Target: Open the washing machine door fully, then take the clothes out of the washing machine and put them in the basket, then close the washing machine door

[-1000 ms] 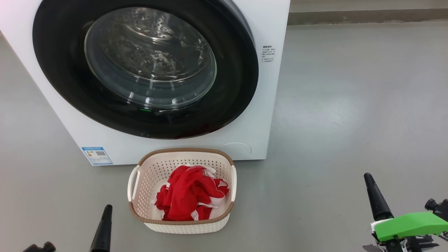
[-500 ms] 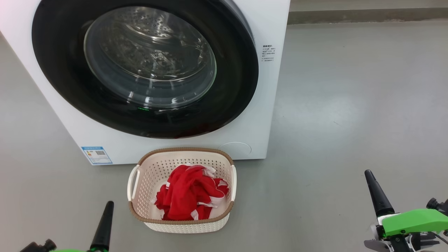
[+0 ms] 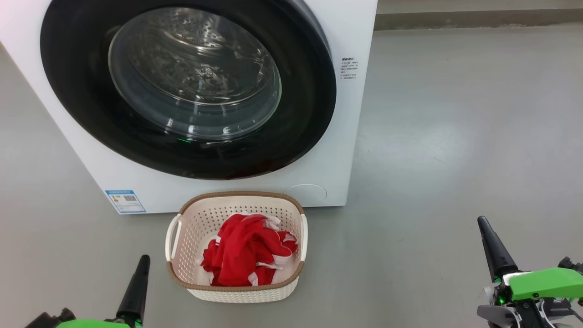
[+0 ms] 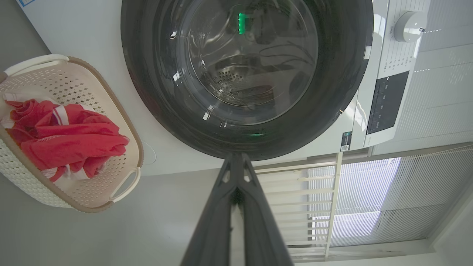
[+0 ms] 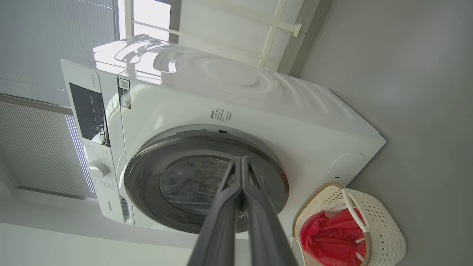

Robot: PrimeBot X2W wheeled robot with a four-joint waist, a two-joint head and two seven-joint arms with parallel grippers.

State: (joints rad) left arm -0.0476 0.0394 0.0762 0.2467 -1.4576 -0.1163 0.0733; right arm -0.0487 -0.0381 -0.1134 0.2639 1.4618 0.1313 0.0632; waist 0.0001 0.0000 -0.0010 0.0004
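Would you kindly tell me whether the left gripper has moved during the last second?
Yes. The left gripper has edged up the head view, toward the washing machine, its tip now higher against the basket, which has barely shifted.

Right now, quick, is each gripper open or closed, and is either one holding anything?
Left gripper: closed, fingers pressed together, holding nothing.
Right gripper: closed, fingers pressed together, holding nothing.

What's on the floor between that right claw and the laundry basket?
Nothing. In the head view, the grey floor between the right claw and the basket is bare.
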